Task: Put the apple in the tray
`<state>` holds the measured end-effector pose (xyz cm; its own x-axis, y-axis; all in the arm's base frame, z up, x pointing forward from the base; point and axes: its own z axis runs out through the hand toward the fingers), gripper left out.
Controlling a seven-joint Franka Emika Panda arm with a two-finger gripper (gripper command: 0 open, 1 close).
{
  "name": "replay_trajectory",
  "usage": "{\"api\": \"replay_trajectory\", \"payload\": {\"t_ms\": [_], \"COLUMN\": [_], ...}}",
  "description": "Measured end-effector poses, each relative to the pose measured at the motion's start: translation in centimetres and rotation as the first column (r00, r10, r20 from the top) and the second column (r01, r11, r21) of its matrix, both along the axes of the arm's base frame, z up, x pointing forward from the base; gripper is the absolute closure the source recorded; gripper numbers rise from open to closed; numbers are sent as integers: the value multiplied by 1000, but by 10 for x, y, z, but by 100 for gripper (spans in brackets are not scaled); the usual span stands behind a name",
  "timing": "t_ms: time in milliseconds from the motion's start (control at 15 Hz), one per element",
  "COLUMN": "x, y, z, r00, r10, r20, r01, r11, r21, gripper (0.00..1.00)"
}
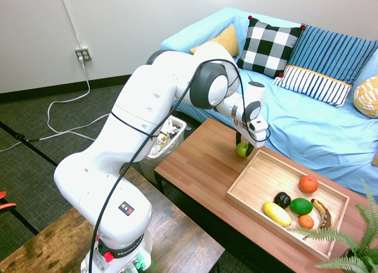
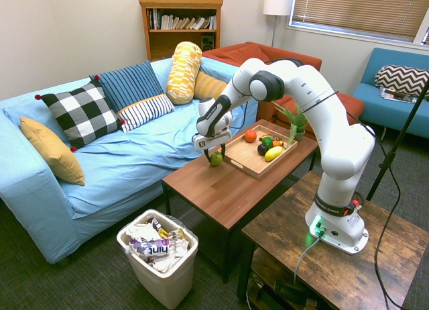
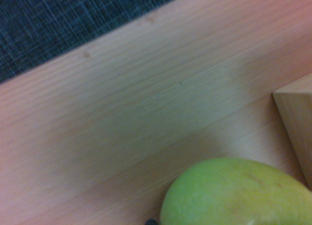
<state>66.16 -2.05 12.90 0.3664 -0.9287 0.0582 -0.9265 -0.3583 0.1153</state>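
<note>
Apple, small round yellow-green (image 1: 242, 149), sits between the fingers of the white arm's two-finger gripper (image 1: 243, 150), which points straight down and is clamped shut on it. It's at the brown wooden tabletop (image 1: 201, 166), just outside a sofa-side corner of the pale wood rectangular tray (image 1: 248, 190). Whether it rests on the table or hangs just clear of it isn't discernible. Wrist view: apple (image 3: 239, 193) beside tray corner (image 3: 297, 122).
</note>
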Motion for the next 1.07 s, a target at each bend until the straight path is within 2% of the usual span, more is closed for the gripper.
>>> {"api": "replay_trajectory", "payload": {"t_ms": [333, 600, 867, 1067], "x": [6, -12, -43, -66], "y": [-28, -85, -139, -165], "z": [71, 109, 107, 90], "r00": [998, 992, 982, 976], "r10": [-20, -96, -169, -204], "r20": [61, 86, 79, 70], "r01": [21, 98, 172, 207], "r11": [1000, 995, 984, 977], "r21": [-6, -27, -39, -41], "gripper": [100, 100, 100, 100]}}
